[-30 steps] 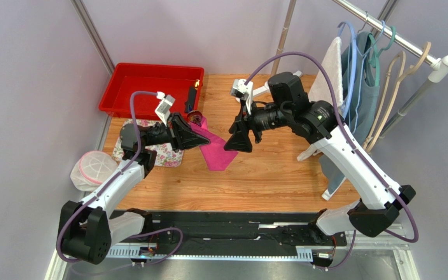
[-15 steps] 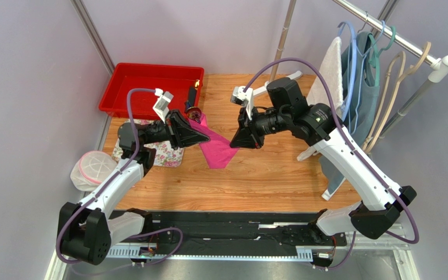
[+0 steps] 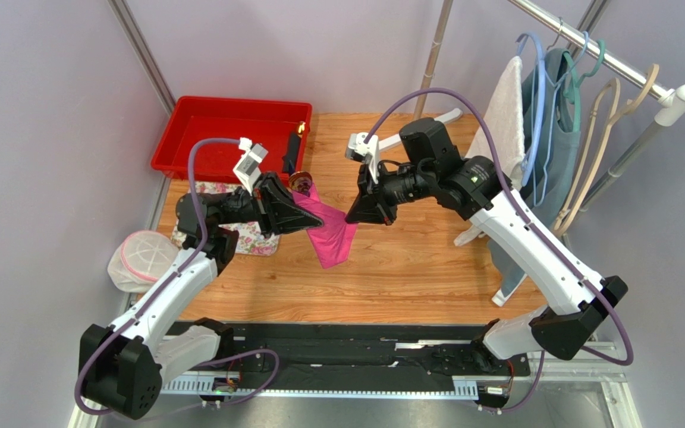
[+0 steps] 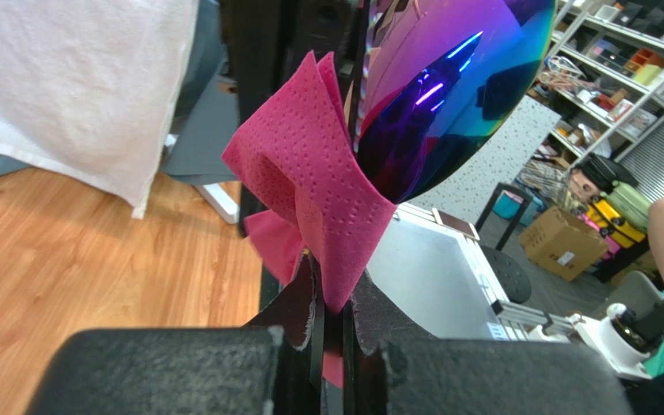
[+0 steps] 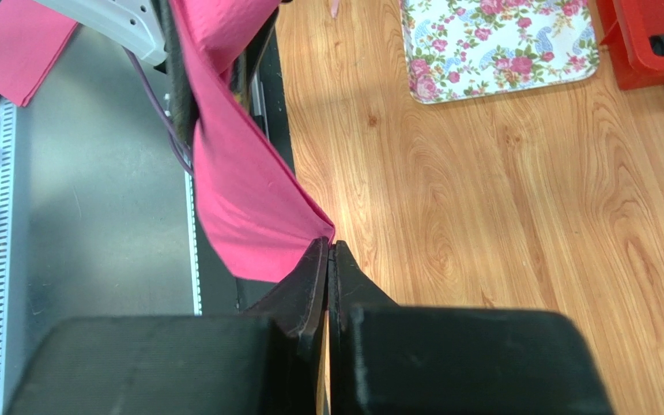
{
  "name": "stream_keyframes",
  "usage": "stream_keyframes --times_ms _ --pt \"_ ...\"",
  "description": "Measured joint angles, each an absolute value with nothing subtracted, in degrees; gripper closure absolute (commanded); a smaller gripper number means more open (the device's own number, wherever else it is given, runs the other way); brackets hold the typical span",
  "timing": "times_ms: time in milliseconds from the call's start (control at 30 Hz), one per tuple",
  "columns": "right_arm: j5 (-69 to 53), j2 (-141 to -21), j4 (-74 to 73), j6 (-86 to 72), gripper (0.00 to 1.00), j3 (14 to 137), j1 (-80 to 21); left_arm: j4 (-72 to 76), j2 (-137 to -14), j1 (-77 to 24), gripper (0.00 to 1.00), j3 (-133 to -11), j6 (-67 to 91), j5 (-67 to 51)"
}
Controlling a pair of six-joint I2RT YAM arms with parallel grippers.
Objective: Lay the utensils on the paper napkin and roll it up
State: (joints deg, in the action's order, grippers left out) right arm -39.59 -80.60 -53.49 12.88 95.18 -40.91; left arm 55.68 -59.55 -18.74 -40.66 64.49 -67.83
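Note:
The magenta paper napkin (image 3: pixel 333 236) hangs in the air over the wooden table, stretched between both grippers. My left gripper (image 3: pixel 312 220) is shut on one end; in the left wrist view the napkin (image 4: pixel 309 173) rises out of the pinched jaws (image 4: pixel 334 277). Behind it stands an iridescent purple-blue spoon bowl (image 4: pixel 435 95), one of the utensils. The spoon's handle is hidden, so I cannot tell whether it is gripped too. My right gripper (image 3: pixel 350 218) is shut on the napkin's opposite corner; in the right wrist view the napkin (image 5: pixel 240 199) runs into the closed tips (image 5: pixel 328 246).
A red tray (image 3: pixel 230 134) sits at the back left, with a dark object (image 3: pixel 294 152) at its right edge. A floral cloth (image 3: pixel 252 236) lies under the left arm and a white mesh bowl (image 3: pixel 141 259) beside the table. A clothes rack (image 3: pixel 569 116) stands on the right.
My right gripper moved down to the napkin's corner and shut on it. The napkin's lower part still hangs in the air, and the left arm shifted slightly.

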Motion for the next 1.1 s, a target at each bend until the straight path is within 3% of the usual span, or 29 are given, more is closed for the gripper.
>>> stream_keyframes --times_ms 1100 --pt "-50.87 -83.61 -30.59 -5.85 1.00 86.26 -43.59 51.64 -60.10 -20.99 1.00 -43.72 65.78 -66.41"
